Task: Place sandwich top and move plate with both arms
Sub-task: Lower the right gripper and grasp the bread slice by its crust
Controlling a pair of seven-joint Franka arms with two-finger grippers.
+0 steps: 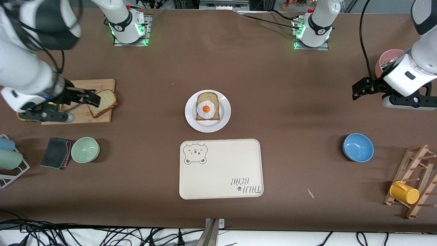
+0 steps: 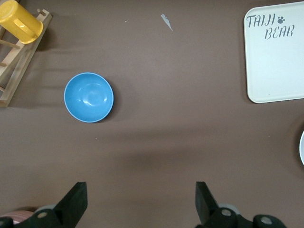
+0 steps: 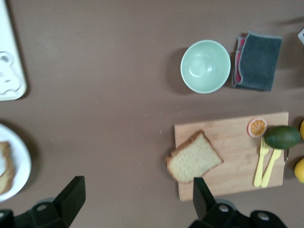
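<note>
We see the sandwich top (image 1: 102, 102), a plain speckled slice with a darker crust, lying flat on the wooden cutting board (image 1: 102, 84) at the right arm's end of the table, with one corner hanging past the board's edge toward the table's middle. In the right wrist view the same board also carries a sliced orange round (image 3: 257, 127), a dark green fruit that may be an avocado (image 3: 282, 137), and a yellow fork and knife (image 3: 266, 162).

The right gripper (image 1: 92, 97) hangs over the board just at the slice, its fingers (image 3: 71, 197) spread wide and holding nothing. It is well above the bread and does not touch it.

The white plate (image 1: 191, 118) sits mid-table and carries another bread slice topped with a fried egg (image 1: 206, 109). Nearer the front camera, just apart from the plate, lies the cream bear-print tray (image 1: 222, 171).

The left gripper (image 1: 358, 92) waits in the air at the left arm's end of the table, over bare tabletop, fingers (image 2: 76, 199) wide apart and empty. A blue bowl (image 1: 358, 147) rests on the table nearer the front camera than that spot, and a yellow cup (image 1: 404, 192) hangs on a wooden rack (image 1: 414, 157) nearer still.

Nearer the front camera than the cutting board stand a pale green bowl (image 1: 85, 149) and, touching or nearly touching it, a folded dark cloth (image 1: 56, 153).
</note>
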